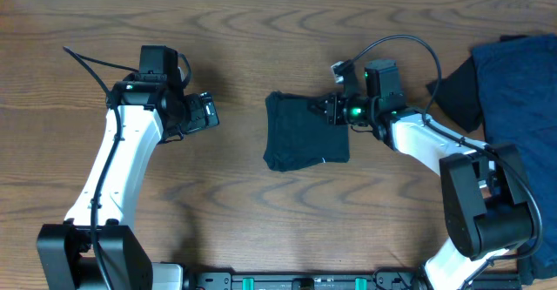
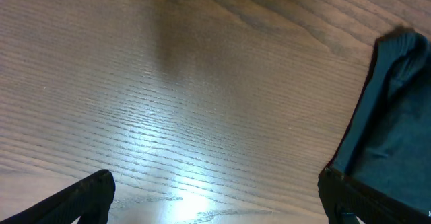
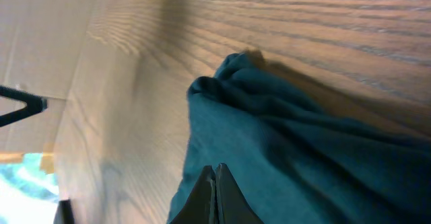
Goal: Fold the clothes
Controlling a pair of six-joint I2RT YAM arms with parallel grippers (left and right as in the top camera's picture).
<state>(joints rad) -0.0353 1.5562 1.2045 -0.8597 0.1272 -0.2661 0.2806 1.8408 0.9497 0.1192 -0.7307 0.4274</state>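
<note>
Right gripper [image 1: 334, 109], jaws closed, sits at the folded T-shirt [image 1: 300, 140]'s right edge; a pinch on cloth cannot be confirmed. Shirt extends leftward from it. Left gripper [image 1: 207, 113], spread wide, stands beyond it, well apart.

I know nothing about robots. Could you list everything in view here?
folded T-shirt: one, very dark teal-black, middle of the table
heap of clothes: one pile, navy blue with a black piece, table's right edge in the overhead view
table: one, brown wood grain, under everything
left arm: one, white and black, left side
right arm: one, white and black, right side
left pincer: one, black, open, over bare wood beside the T-shirt
right pincer: one, black, shut, at the T-shirt's top-right corner in the overhead view
</note>
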